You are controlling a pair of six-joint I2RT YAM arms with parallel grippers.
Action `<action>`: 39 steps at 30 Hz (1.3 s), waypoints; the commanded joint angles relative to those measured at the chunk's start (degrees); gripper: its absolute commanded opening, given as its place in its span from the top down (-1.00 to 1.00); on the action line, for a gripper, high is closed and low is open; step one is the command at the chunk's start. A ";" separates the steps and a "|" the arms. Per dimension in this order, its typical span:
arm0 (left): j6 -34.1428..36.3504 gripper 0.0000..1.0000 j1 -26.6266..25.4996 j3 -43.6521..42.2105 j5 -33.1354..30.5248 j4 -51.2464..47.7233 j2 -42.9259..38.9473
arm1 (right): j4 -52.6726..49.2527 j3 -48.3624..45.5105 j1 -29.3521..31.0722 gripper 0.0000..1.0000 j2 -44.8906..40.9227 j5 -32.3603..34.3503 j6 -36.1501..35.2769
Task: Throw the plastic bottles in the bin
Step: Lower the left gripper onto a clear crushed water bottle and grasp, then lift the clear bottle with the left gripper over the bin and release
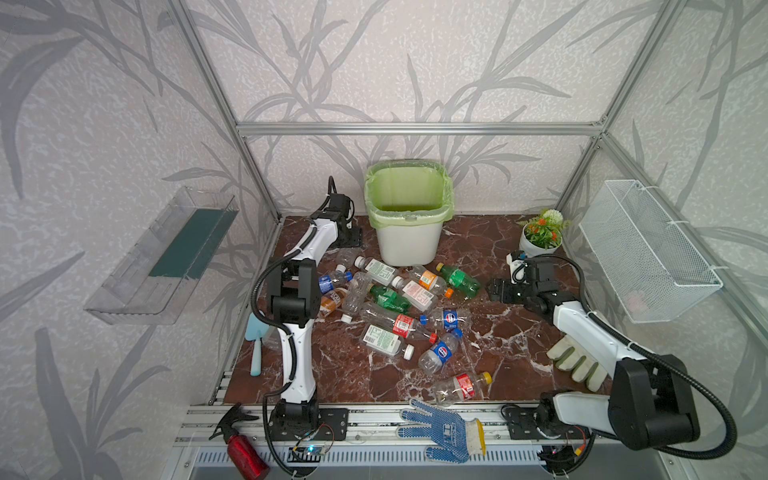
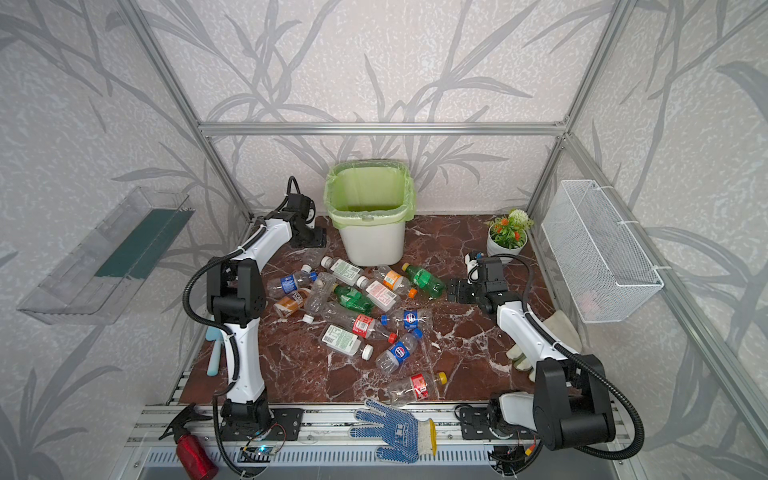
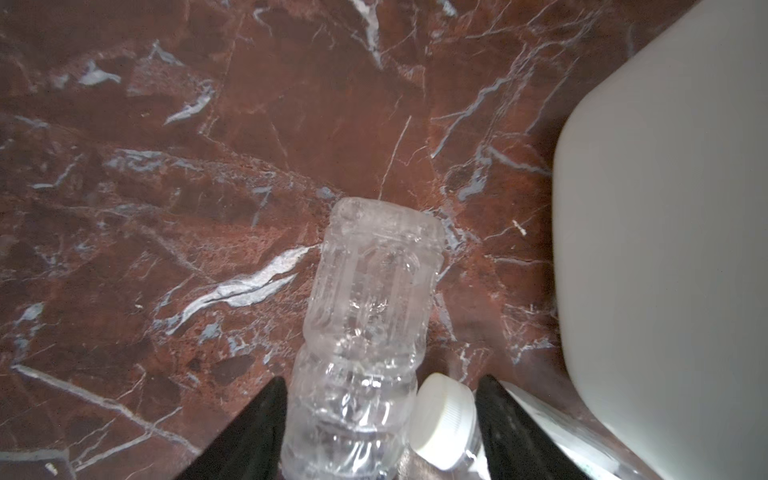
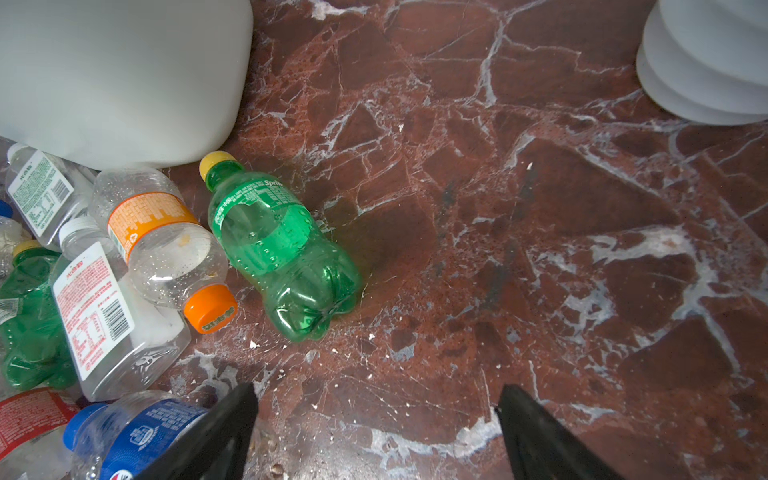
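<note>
Several plastic bottles [image 1: 395, 307] lie in a heap on the marble floor in front of the bin [image 1: 409, 216], a white basket with a green liner. My left gripper [image 3: 382, 380] is down beside the bin's wall [image 3: 665, 249], its jaws apart. Between them lie a clear unlabelled bottle [image 3: 370, 299] and the white cap [image 3: 442, 419] of a neighbouring bottle. One finger rests at the clear bottle's side. In both top views this gripper [image 1: 352, 243] is left of the bin. My right gripper [image 4: 377, 387] hangs open over bare marble, a green bottle [image 4: 282, 249] ahead of it.
A white flower pot [image 1: 540, 241] stands at the back right, and a wire basket [image 1: 648, 253] hangs on the right wall. White gloves [image 1: 577, 361] lie under the right arm. A blue dotted glove [image 1: 444, 428], a red spray bottle [image 1: 245, 453] and a blue trowel [image 1: 255, 345] lie near the front and left.
</note>
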 commanded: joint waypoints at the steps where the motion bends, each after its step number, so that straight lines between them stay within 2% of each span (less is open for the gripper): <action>1: 0.80 -0.35 0.35 3.49 -1.06 -6.47 3.27 | -1.21 1.74 -0.07 -0.82 0.57 0.22 -0.36; 14: 0.98 -0.31 0.61 7.26 1.43 -8.86 7.41 | -1.79 2.11 -0.04 -0.83 0.53 -0.21 -1.07; 19: 0.80 -0.48 0.67 9.48 2.60 -10.62 9.50 | -2.25 1.91 -0.06 -0.83 0.24 -0.47 -1.32; 26: 0.47 -0.49 0.73 9.91 2.40 -10.61 10.52 | -2.70 1.74 -0.02 -0.83 -0.30 -0.10 -1.85; 28: 0.57 -0.39 0.80 10.09 2.41 -10.67 10.57 | -2.70 1.73 -0.07 -0.83 -0.30 -0.07 -1.78; 33: 0.08 0.10 1.08 9.57 3.46 -9.48 7.91 | -2.68 1.64 -0.07 -0.83 -0.64 -0.13 -1.68; 39: -1.33 0.22 2.25 10.47 4.26 -5.96 -1.71 | -2.34 1.51 -0.07 -0.83 -0.82 -0.57 -1.26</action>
